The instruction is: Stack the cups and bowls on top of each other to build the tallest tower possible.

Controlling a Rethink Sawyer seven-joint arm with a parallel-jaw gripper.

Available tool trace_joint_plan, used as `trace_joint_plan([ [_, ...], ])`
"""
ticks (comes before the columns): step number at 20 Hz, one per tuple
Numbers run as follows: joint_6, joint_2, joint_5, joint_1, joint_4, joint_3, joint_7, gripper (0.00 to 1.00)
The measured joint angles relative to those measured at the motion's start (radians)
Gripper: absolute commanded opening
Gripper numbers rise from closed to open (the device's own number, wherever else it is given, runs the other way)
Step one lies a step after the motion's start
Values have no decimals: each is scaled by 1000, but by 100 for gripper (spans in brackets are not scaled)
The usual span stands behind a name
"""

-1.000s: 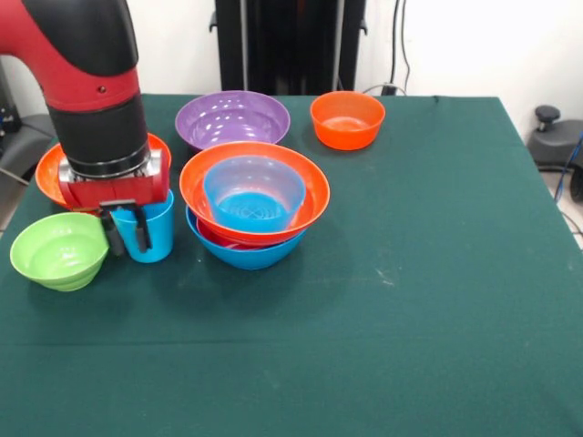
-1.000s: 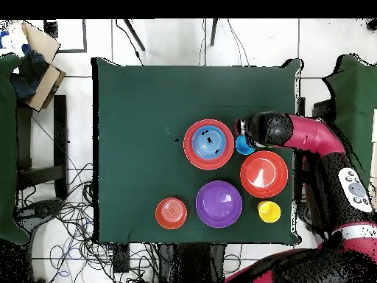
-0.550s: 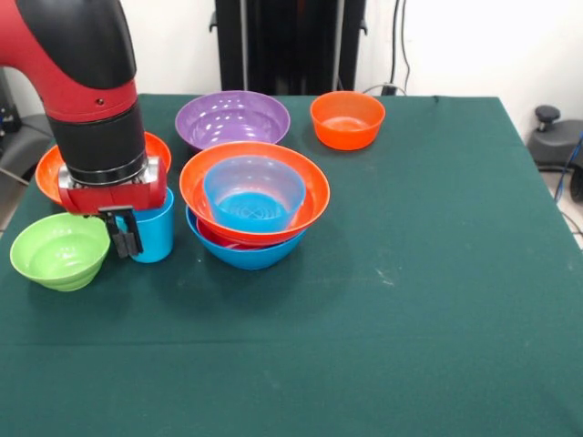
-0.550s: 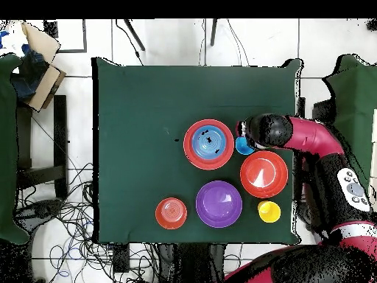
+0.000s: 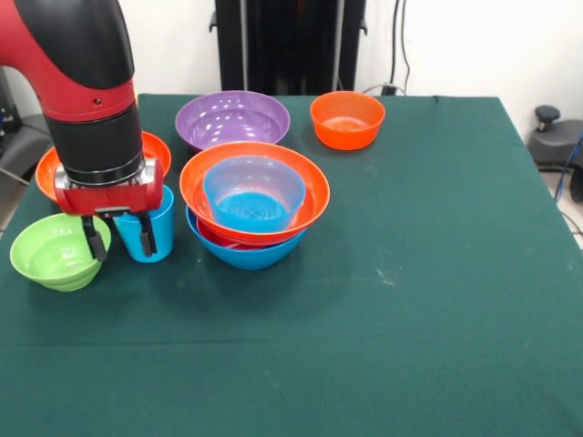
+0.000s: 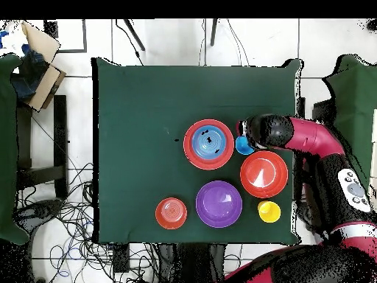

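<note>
The tower stands mid-table: a large blue bowl (image 5: 246, 256) at the bottom, a magenta rim showing above it, then a large orange bowl (image 5: 308, 196) with a medium blue bowl (image 5: 253, 185) nested inside; from above it is the stack (image 6: 208, 144). A sky blue cup (image 5: 160, 232) stands upright on the cloth just left of the tower, also seen as the cup (image 6: 244, 145). My gripper (image 5: 118, 238) is open and low at the cup. One finger is in front of the cup and the other is over the lime green bowl (image 5: 55, 252).
A purple bowl (image 5: 232, 118) and a small orange bowl (image 5: 346, 118) sit at the back. Another large orange bowl (image 5: 46, 173) is partly hidden behind the arm. The yellow cup (image 6: 269, 212) stands near the table edge beside that orange bowl (image 6: 263, 174).
The gripper's fingers were close together at the blue cup and have now spread wide apart. The wrist has shifted slightly. The cup and the bowls have not moved.
</note>
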Motion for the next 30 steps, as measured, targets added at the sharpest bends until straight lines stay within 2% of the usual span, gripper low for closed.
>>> trace_joint_plan([
  [9, -9, -35, 0, -10, 24, 0, 0, 100],
  [22, -21, -259, 15, -85, 203, 13, 0, 100],
  [30, -60, -301, 13, -85, 249, 13, 0, 100],
])
